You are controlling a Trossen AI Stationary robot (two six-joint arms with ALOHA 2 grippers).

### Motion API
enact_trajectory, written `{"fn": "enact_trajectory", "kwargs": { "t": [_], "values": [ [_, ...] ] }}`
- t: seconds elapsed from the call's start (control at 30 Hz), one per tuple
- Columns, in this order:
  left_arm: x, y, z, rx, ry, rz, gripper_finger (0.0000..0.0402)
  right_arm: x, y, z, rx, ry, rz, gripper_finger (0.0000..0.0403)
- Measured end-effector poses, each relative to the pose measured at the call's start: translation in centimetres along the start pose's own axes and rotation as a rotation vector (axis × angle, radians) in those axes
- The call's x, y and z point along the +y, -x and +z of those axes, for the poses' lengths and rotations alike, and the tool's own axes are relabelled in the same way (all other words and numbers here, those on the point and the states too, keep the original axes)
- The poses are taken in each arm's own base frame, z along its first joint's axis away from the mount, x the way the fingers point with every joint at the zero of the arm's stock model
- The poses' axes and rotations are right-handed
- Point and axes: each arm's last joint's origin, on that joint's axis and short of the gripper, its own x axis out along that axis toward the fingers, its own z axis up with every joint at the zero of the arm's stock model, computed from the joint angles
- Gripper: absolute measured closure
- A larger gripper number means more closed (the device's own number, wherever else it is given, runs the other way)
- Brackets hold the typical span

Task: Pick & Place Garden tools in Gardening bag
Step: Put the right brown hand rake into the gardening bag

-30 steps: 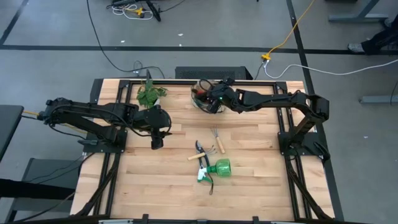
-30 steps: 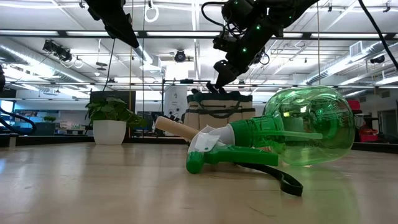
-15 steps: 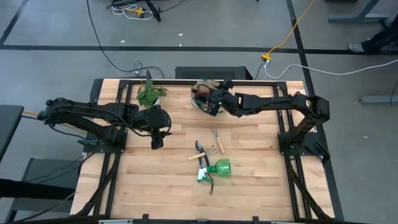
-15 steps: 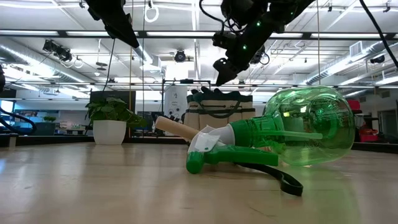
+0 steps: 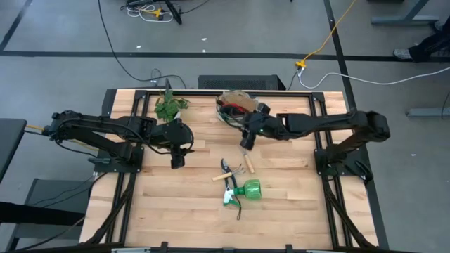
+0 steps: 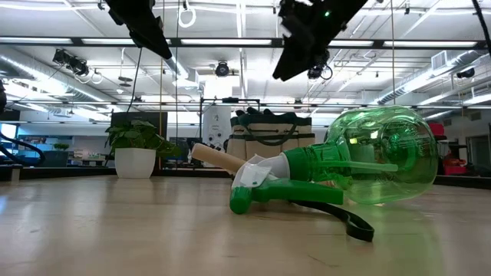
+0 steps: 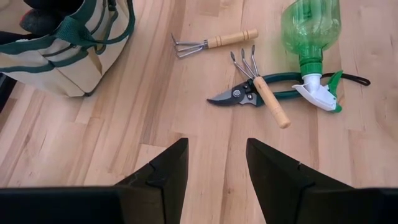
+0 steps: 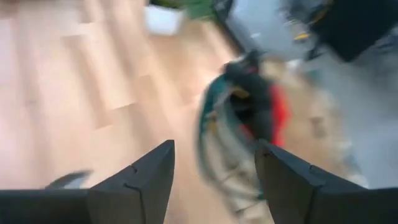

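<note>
Overhead and wrist views of a light wooden slatted table (image 5: 176, 204) during a tool-packing task. The small beige canvas gardening bag with dark green trim and loop handles (image 5: 232, 105) stands toward twelve o'clock on the table, with dark and red items already showing in its mouth (image 8: 258, 118); a leafy green potted plant (image 5: 169, 107) stands beside it toward nine o'clock. The right end effector (image 5: 246, 140) hangs with its fingers spread and nothing between them, just off the bag toward six o'clock and above the remaining tools. Those tools lie near the table's centre: the dark-handled pruning shears (image 7: 239, 94), a wooden-handled three-pronged hand fork (image 7: 264, 99) lying across them, a second wooden-handled metal rake (image 7: 208, 42) just beside them, and the green transparent spray bottle with white trigger (image 5: 246, 191) on its side toward six o'clock, its trigger touching the shears' handles. The left end effector (image 5: 177, 160), toward nine o'clock of the tools, waits with fingers parted and empty. The step in hand appears to be reaching for the next tool. The separate rake is the least entangled choice; a grip across the middle of its wooden handle, fingers square to the shaft, should lift it level. The crossed fork, shears and bottle call for care, since lifting one may drag its neighbours.
</note>
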Motion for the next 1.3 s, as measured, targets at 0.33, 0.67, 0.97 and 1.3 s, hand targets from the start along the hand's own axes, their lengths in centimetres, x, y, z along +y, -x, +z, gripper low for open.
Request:
{"fn": "enact_trajectory", "kwargs": {
  "t": [0.33, 0.67, 0.97, 1.3],
  "values": [
    [0.0, 0.0, 0.0, 0.001, 0.002, 0.0, 0.0232, 2.1, 2.4, -0.7, 0.073, -0.044, 0.31, 0.0182],
    [0.0, 0.0, 0.0, 0.001, 0.002, 0.0, 0.0232, 4.9, 3.6, -1.3, 0.093, -0.013, 0.405, 0.0182],
    [0.0, 0.0, 0.0, -0.001, 0.001, 0.0, 0.0232, 8.0, 4.2, -2.3, 0.128, -0.001, 0.48, 0.0182],
    [0.0, 0.0, 0.0, -0.003, 0.002, -0.001, 0.0232, 10.5, 4.6, -2.7, 0.095, 0.004, 0.549, 0.0182]
  ]
}}
